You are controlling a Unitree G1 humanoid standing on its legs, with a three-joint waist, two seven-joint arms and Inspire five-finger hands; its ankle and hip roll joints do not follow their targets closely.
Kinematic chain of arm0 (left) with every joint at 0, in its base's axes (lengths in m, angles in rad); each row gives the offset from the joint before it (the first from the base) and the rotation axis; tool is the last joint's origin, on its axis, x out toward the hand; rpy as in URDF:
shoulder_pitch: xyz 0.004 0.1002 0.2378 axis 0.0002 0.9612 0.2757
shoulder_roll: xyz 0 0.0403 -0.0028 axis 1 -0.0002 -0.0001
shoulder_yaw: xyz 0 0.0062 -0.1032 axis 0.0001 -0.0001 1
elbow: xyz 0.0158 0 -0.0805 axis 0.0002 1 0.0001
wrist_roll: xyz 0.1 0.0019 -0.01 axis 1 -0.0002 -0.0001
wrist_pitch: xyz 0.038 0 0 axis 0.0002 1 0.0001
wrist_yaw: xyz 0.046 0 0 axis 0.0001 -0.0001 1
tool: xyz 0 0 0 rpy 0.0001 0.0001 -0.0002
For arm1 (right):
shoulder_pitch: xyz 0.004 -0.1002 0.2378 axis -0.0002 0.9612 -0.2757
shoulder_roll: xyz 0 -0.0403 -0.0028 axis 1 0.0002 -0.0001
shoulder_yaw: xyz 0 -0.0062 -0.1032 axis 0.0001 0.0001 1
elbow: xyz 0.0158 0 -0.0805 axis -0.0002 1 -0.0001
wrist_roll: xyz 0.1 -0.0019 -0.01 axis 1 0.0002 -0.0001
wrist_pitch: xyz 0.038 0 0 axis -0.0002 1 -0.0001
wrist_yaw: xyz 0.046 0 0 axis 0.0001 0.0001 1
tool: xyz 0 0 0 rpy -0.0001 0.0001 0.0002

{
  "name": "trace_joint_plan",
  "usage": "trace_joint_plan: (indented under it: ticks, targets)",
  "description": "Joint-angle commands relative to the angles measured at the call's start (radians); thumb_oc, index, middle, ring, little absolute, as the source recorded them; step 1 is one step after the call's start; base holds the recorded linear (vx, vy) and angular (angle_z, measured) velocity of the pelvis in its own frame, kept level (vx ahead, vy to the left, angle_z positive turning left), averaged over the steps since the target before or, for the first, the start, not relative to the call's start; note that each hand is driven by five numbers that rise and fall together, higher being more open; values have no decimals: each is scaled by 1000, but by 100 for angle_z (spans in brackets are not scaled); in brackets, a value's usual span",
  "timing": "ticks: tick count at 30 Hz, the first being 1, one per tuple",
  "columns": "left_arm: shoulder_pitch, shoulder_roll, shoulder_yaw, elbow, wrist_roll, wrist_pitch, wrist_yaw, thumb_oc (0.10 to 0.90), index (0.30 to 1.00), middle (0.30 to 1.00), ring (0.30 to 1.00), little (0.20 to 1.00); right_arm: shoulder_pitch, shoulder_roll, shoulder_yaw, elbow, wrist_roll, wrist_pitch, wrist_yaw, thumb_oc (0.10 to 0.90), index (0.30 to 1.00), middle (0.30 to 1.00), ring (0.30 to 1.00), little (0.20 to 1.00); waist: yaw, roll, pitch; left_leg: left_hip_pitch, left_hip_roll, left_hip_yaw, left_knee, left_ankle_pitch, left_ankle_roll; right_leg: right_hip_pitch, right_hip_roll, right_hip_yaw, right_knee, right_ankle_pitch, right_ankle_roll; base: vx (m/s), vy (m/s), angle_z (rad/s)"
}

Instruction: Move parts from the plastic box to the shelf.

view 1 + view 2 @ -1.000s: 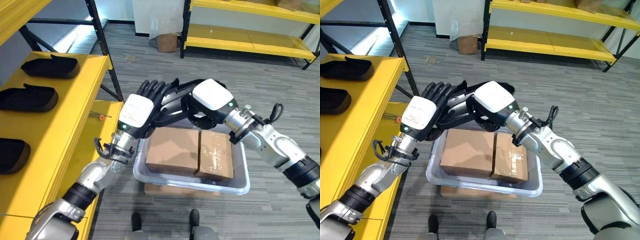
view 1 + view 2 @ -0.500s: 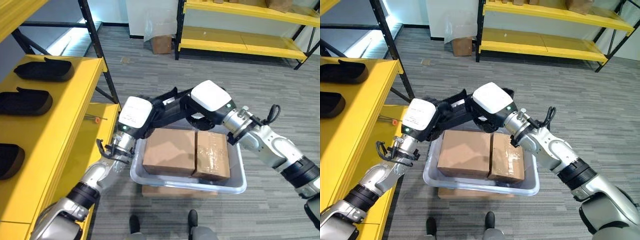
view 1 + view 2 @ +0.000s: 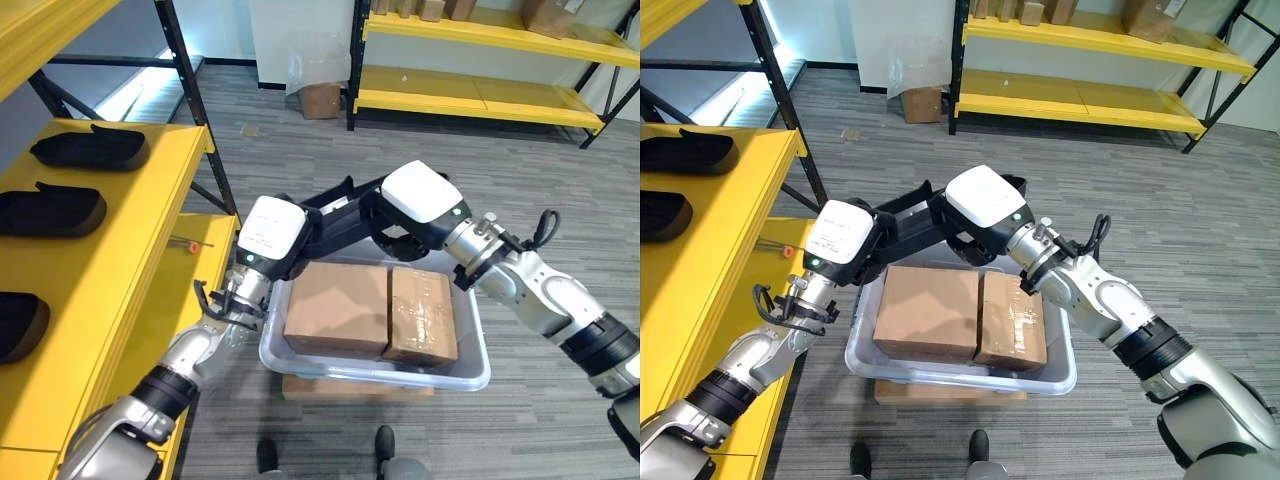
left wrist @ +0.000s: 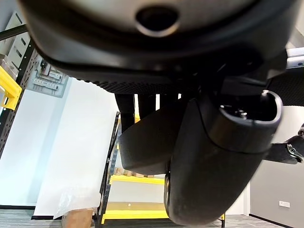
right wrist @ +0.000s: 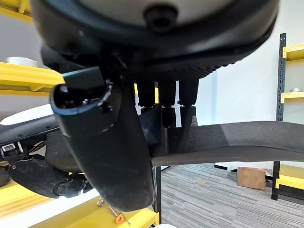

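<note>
While both hands meet above the far rim of the translucent grey plastic box (image 3: 470, 372), I see a long black moulded part (image 3: 902, 212) spanning between them, matte, flat and slightly curved. My left hand (image 3: 272, 232) has its fingers curled round one end; my right hand (image 3: 418, 200) has its fingers and thumb closed on the other end, as its wrist view shows. The part hangs in the air, clear of the box, held in my fingers. Below the fingers, two brown cardboard cartons (image 3: 338, 309) sit side by side in the box, touching. Off to the left hand's outer side stands the yellow metal shelf (image 3: 120, 260), carrying three black tray-shaped parts (image 3: 52, 209). Its dark upright post (image 3: 195, 110) stands between the held part and the shelf top.
</note>
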Motion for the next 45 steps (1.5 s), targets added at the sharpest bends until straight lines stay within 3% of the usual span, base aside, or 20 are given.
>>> trace_joint_plan:
  ticks: [1, 2, 4, 5, 12, 16, 23, 27, 30, 34, 35, 36, 38, 39, 40, 41, 42, 44, 45]
  targets:
    - [-98, -52, 2, -5, -46, -18, 76, 400, 300, 300, 300, 300, -115, 67, -18, -17, 84, -19, -114, 400, 300, 300, 300, 300, 19, 16, -127, 90, 61, -13, -8, -83, -15, 42, -84, 27, 33, 3, 67, 0, 0, 0]
    - [-92, -51, 6, -7, -47, -18, 75, 400, 300, 300, 300, 300, -113, 68, -20, -18, 84, -19, -115, 400, 300, 300, 300, 300, 19, 16, -127, 90, 61, -14, -8, -84, -15, 43, -84, 27, 33, 2, 66, 0, 0, 0]
    - [-72, -51, 23, -11, -59, -20, 75, 400, 300, 300, 300, 300, -97, 74, -33, -25, 98, -21, -114, 786, 841, 841, 841, 841, 19, 18, -125, 91, 61, -14, -8, -84, -15, 43, -84, 28, 33, 2, 66, 0, 0, 0]
    - [-57, -48, 34, -16, -66, -22, 73, 400, 300, 300, 300, 300, -84, 77, -43, -32, 111, -23, -108, 900, 1000, 1000, 1000, 1000, 20, 19, -126, 92, 60, -13, -8, -85, -15, 45, -84, 28, 32, 1, 66, 0, 0, 0]
    - [73, -35, 146, -32, -130, -27, 71, 400, 300, 300, 300, 300, 55, 115, -152, -78, 199, -30, -91, 900, 1000, 1000, 1000, 1000, 27, 33, -120, 93, 60, -13, -8, -82, -16, 46, -83, 26, 37, -5, 62, 5, -12, -3]
    - [178, -14, 259, -54, -165, -26, 85, 400, 300, 300, 300, 300, 204, 148, -262, -137, 269, -47, -79, 900, 1000, 1000, 1000, 1000, 26, 54, -115, 88, 64, -18, -8, -73, -18, 37, -76, 28, 55, -22, 54, -3, -45, -2]
    - [236, -18, 339, -77, -196, -18, 103, 400, 300, 300, 300, 300, 328, 173, -343, -205, 352, -65, -52, 900, 1000, 1000, 1000, 1000, 20, 77, -107, 74, 80, -28, -8, -51, -27, 15, -56, 28, 94, -51, 39, -22, -59, 1]
    - [281, -27, 418, -126, -212, -17, 122, 400, 300, 300, 300, 300, 429, 164, -423, -268, 425, -84, -25, 900, 1000, 1000, 1000, 1000, 5, 114, -87, 47, 119, -43, -8, -13, -38, -36, -9, 29, 176, -117, 8, -65, -120, 4]
    - [308, -36, 450, -157, -224, -21, 135, 400, 300, 300, 300, 300, 439, 167, -431, -268, 442, -92, -28, 900, 1000, 1000, 1000, 1000, 5, 127, -73, 46, 135, -46, -8, 1, -35, -82, 15, 42, 238, -147, -6, -89, -118, -4]
    - [351, -49, 494, -213, -233, -23, 157, 400, 300, 300, 300, 300, 393, 179, -396, -263, 450, -100, -30, 900, 1000, 1000, 1000, 1000, 31, 137, -52, 21, 181, -52, -8, 74, -39, -163, 66, 51, 340, -194, -32, -121, -203, -13]
    - [364, -55, 503, -237, -237, -26, 166, 400, 300, 300, 300, 300, 351, 193, -373, -260, 463, -105, -34, 900, 1000, 1000, 1000, 1000, 55, 139, -41, -9, 207, -68, -8, 139, -54, -183, 87, 39, 359, -211, -45, -165, -334, -14]
    - [366, -59, 500, -249, -238, -29, 168, 400, 300, 300, 300, 300, 323, 203, -360, -257, 469, -109, -45, 900, 1000, 1000, 1000, 1000, 73, 141, -34, -36, 215, -82, -8, 182, -64, -187, 91, 23, 359, -215, -52, -142, -261, -19]
    - [362, -62, 498, -256, -242, -28, 165, 400, 300, 300, 300, 300, 306, 207, -354, -248, 466, -107, -56, 900, 1000, 1000, 1000, 1000, 76, 142, -29, -65, 220, -89, -8, 217, -71, -188, 90, 6, 351, -217, -59, -137, -192, -1]
    - [336, -72, 473, -261, -248, -30, 167, 400, 300, 300, 300, 300, 289, 216, -349, -239, 465, -104, -82, 900, 1000, 1000, 1000, 1000, 80, 129, -10, -121, 197, -25, 1, 262, -68, -162, 63, -60, 306, -206, -76, -232, -257, 47]
    - [328, -69, 462, -271, -254, -36, 165, 400, 300, 300, 300, 300, 285, 216, -349, -235, 461, -103, -90, 900, 1000, 1000, 1000, 1000, 81, 121, -3, -132, 172, -37, 10, 256, -61, -155, 56, -74, 284, -187, -76, -255, -305, 119]
    - [327, -69, 458, -286, -251, -46, 164, 400, 300, 300, 300, 300, 287, 224, -346, -239, 456, -98, -95, 900, 1000, 1000, 1000, 1000, 87, 112, 0, -127, 142, -50, 50, 214, -55, -152, 49, -80, 258, -172, -76, -149, -133, 175]
    - [328, -68, 459, -287, -251, -46, 163, 400, 300, 300, 300, 300, 287, 225, -346, -239, 455, -98, -96, 900, 1000, 1000, 1000, 1000, 85, 111, 1, -134, 141, -53, 59, 212, -52, -151, 48, -82, 252, -165, -76, -143, -174, 151]
    - [344, -80, 461, -310, -250, -61, 158, 400, 300, 300, 300, 300, 306, 242, -349, -241, 469, -105, -99, 900, 1000, 1000, 1000, 1000, 95, 91, -3, -131, 66, -99, 158, 79, -27, -128, 34, -106, 187, -127, -75, -139, -191, 57]
    - [364, -82, 459, -342, -248, -71, 143, 400, 300, 300, 300, 300, 334, 246, -359, -258, 479, -112, -87, 900, 1000, 1000, 1000, 1000, 84, 77, -12, -111, 36, -63, 262, -14, -3, -102, 26, -156, 137, -103, -83, -126, -219, 90]
